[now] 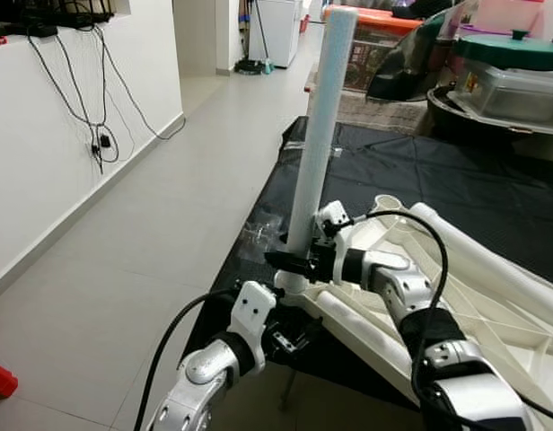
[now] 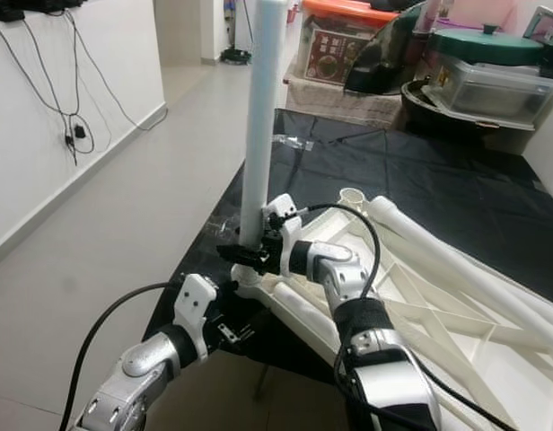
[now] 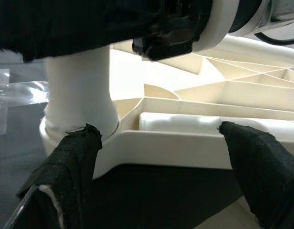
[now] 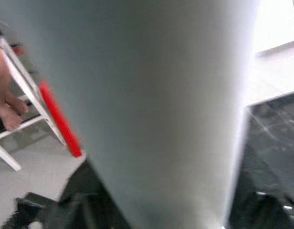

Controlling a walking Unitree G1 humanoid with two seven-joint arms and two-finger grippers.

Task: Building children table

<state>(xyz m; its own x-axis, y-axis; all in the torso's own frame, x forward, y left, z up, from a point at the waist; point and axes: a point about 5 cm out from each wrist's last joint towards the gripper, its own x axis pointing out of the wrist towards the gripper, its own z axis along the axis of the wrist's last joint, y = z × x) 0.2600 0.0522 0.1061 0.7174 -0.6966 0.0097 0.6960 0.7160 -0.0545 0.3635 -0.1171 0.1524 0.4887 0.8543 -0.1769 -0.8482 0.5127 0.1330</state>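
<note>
L gripper [image 1: 290,339]: sits low at the near corner of the upturned white tabletop [image 1: 492,305], just below R gripper. Wrist view: fingers [image 3: 73,157] spread wide, nothing between them; the tabletop edge and corner socket [image 3: 56,133] lie straight ahead, not touched.

Table leg [image 1: 317,126]: white tube, long axis vertical, foot seated in that corner socket, directly above and ahead of L gripper. Stands upright, no obvious tilt.

R gripper [image 1: 290,262]: closed around the leg low down, just above the socket; wrist view has the tube hard against the camera. R arm is the one on the leg; L nearer the tabletop edge.

Other white legs [image 1: 492,256] lie flat across the ribbed underside, off to the right of R gripper, one with its end close below it. All on a black sheet [image 1: 456,180].

Judgement: leg-fitting step. Next move turns on keeping the tube axis in line with the socket; L could brace the corner.

Writing: box label [image 2: 330,45] past the leg, far side, too small to read. No brand legible.
</note>
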